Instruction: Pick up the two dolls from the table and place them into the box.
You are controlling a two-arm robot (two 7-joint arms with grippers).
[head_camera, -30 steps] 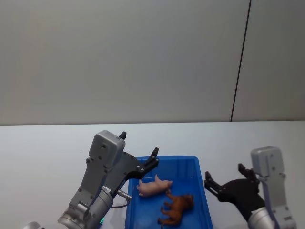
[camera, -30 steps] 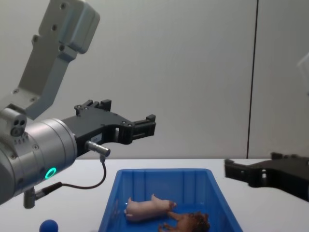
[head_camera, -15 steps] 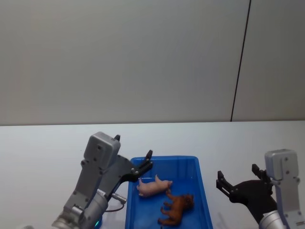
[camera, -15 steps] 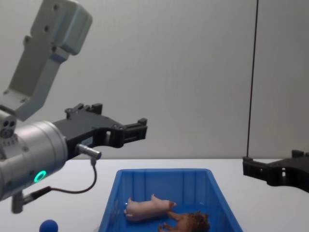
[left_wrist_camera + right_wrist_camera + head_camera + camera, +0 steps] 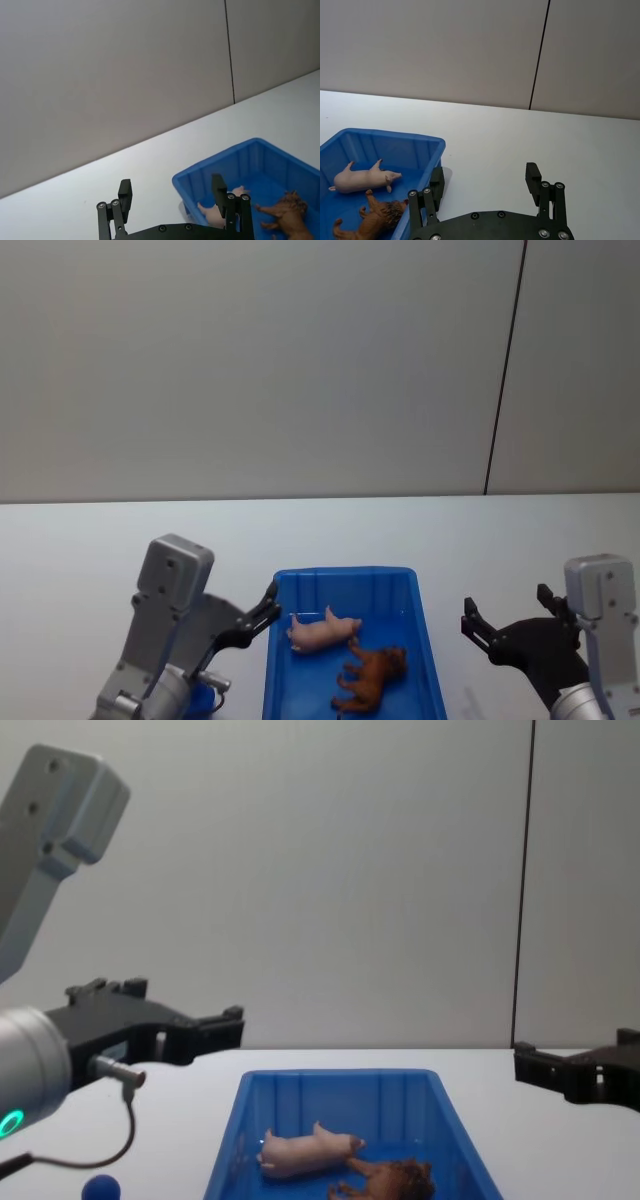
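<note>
As both dolls lay on their sides inside the box (image 5: 345,574), the pig (image 5: 322,630) sat toward the far wall and the lion (image 5: 372,677) just beside it, closer to the robot. Your left gripper (image 5: 171,187) hung spread and empty off the box's left side above the table (image 5: 80,550). Your right gripper (image 5: 485,175) was likewise spread and empty off the right side. I judged both toys light and stiff. The pig's smooth skin looked slippery, so a pinch across its barrel suited best. The lion's shaggy coat offered you surer purchase at mid-body.
</note>
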